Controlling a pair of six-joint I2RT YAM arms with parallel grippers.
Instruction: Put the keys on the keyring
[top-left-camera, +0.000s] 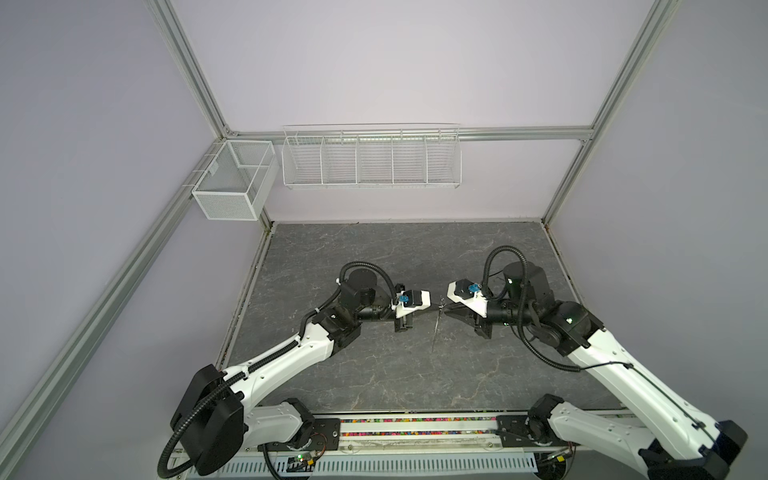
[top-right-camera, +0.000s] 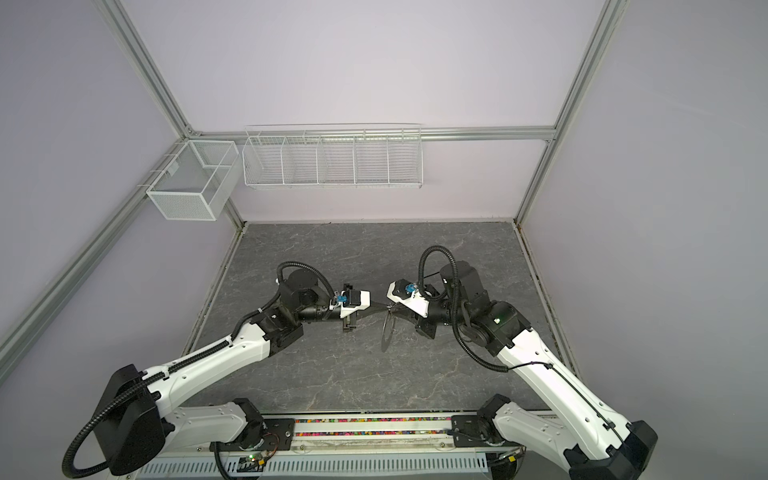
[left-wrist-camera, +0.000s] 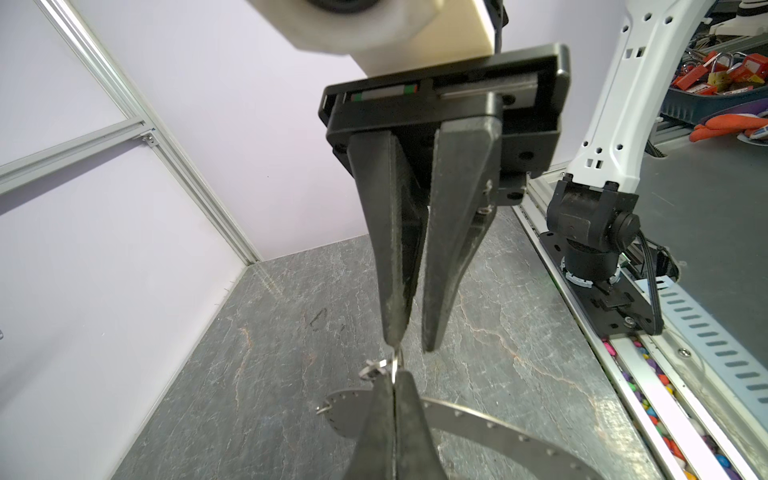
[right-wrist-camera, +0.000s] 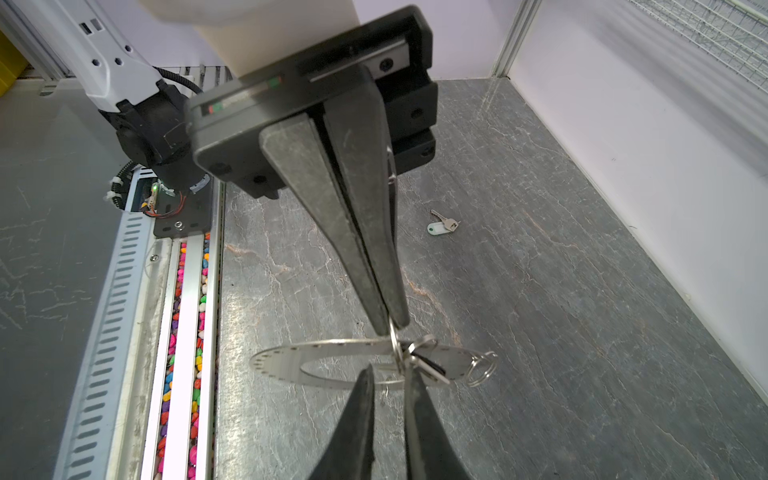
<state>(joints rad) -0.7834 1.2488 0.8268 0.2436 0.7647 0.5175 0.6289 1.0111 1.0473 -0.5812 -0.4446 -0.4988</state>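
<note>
Two arms stood tip to tip over the ctr of the table (top-left-camera: 374, 374), both grippers raised off the surface.

Item 1, left gripper (right-wrist-camera: 392, 328): fingers pressed together, clamped on a small split ring (right-wrist-camera: 394, 338) sitting at the rim of the keyring (right-wrist-camera: 278, 360). Both wrist views agreed.

Item 2, right gripper (right-wrist-camera: 390, 366): fingers a narrow gap apart, one on each side of the keyring's rim, tips just beside the left gripper's tips. Table showed thru the gap in the left wrist view. Couldn't tell whether either finger touched the small split ring.

Item 3, keyring: in the air btwn the two grippers, clear of the table, hanging below the point where they met. In both top views it showed nearly edge-on. A row of small holes ran round its rim, per the wrist views.

Item 4, keys: the black-tag key (right-wrist-camera: 430, 365) was at the keyring's rim, just beside a finger of the right gripper. How it was attached was not discernible. A spare split ring (right-wrist-camera: 482, 370) hung at the same rim, a little way from it. The white-tag key (right-wrist-camera: 441, 226) lay flat on the table, left of ctr, well apart from the keyring. It was seen in the right wrist view only.
</note>
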